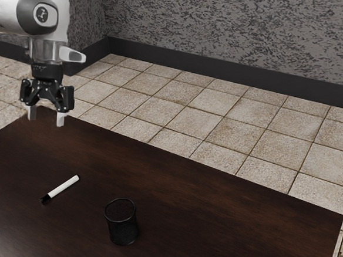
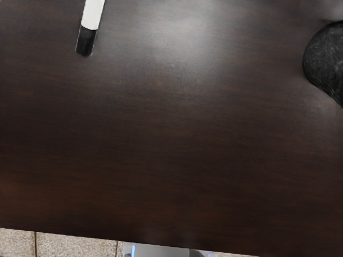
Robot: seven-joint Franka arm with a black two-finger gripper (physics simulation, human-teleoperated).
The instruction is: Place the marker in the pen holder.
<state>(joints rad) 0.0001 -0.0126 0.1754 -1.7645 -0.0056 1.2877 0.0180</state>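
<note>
One gripper (image 1: 46, 117) hangs from the single arm (image 1: 43, 13), its two fingers (image 1: 60, 119) pointing down and parted by a wide gap with nothing gripped between them. The fingers are higher than the top of the one table (image 1: 213, 208). Below them and well apart from them, one marker (image 1: 63, 188) lies flat on the wood, a white body with one black end; in the exterior view that black end points to the left, and it is down and slightly right of the fingers. One pen holder (image 1: 122, 225), black and round, stands upright on the same table, also lower than the fingers and farther to the exterior view's right of them than the marker is. Marker and holder do not touch. A pale grey strip (image 2: 161, 250) at the wrist view's lower edge may be part of a finger, though little of it shows.
</note>
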